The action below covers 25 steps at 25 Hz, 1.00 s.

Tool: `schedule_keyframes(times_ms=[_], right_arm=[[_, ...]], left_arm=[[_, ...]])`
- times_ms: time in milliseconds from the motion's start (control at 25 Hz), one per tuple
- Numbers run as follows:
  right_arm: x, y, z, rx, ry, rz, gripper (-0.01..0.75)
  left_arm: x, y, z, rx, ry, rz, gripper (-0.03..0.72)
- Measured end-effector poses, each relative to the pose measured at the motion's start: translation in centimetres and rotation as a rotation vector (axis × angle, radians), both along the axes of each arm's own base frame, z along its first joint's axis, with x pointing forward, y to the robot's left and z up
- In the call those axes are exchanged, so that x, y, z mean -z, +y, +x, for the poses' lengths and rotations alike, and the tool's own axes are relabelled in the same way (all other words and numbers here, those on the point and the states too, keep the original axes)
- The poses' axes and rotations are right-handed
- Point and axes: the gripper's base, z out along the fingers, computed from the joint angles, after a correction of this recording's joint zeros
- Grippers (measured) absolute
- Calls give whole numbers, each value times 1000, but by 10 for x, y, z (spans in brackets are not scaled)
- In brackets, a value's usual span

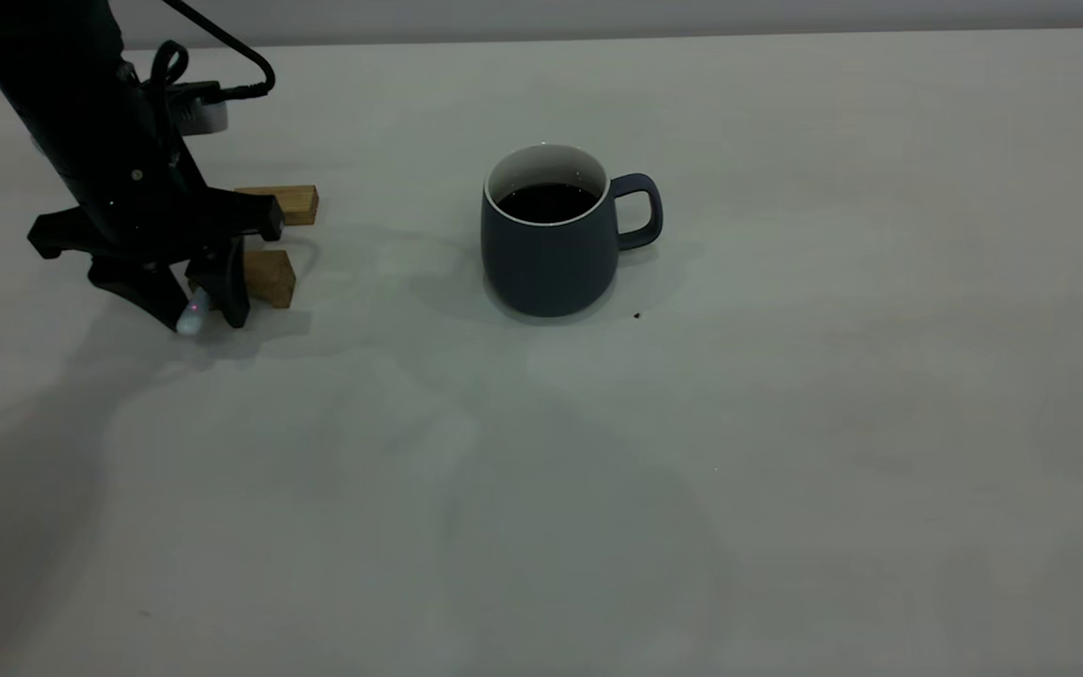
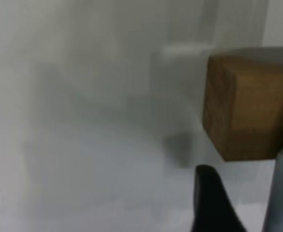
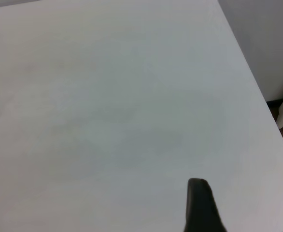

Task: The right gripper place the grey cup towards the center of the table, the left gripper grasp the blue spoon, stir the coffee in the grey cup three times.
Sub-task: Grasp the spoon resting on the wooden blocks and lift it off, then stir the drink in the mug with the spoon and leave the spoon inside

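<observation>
Grey cup (image 1: 549,246) stands upright near the centre of the worktop (image 1: 786,451), loop handle pointing right, white interior visible above the coffee (image 1: 546,201), whose dark round surface lies below the rim. No brand, label or writing is legible on the cup or elsewhere. A tiny dark speck (image 1: 636,316) lies on the worktop just right of the cup's base.

Well to the left, the left pincer (image 1: 194,315) is lowered to the worktop, its black jaws closing around the pale handle end of the blue spoon (image 1: 192,317); the spoon's neck and bowl are hidden behind the pincer. Two wooden blocks sit just beside it: the nearer block (image 1: 269,277) immediately right of the jaws, the farther block (image 1: 286,203) behind it. In the left wrist view one block (image 2: 247,108) shows at the upper right beside a black fingertip (image 2: 211,198).

Right pincer (image 3: 199,205) hangs over bare worktop; only one dark fingertip shows, but its jaws are apart
</observation>
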Motion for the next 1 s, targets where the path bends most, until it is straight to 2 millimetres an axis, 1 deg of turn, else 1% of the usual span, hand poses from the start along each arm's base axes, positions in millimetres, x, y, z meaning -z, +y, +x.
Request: schedule_keyframes(times_ms=[40,160,240,280,440,520,600,720,800,840,920,1000], right_arm=[[0,0,0,0,0,0,510],[0,0,0,0,0,0,510],[0,0,0,0,0,0,510],[0,0,0,0,0,0,510],[0,0,0,0,0,0,510],[0,0,0,0,0,0,510],[0,0,0,0,0,0,510],[0,0,0,0,0,0,510],[0,0,0,0,0,0,510],[0,0,0,0,0,0,510],[0,0,0,0,0,0,510],[0,0,0,0,0,0,510]], left_arm=[[0,0,0,0,-4,0,416],[0,-1,1,3,-8,0,286],[0,-4,0,10,-8,0,171],[0,-4,0,10,-8,0,126],[-1,-4,-1,11,5,0,126],[-8,-4,-2,13,32,-1,126],[-24,-5,-2,17,49,-4,126],[-65,-9,2,13,21,-29,126],[-94,-16,1,-16,5,-83,126],[-105,-21,-1,-32,10,-118,126],[-118,-31,-5,-65,38,-212,126],[-123,-43,-9,-84,74,-313,126]])
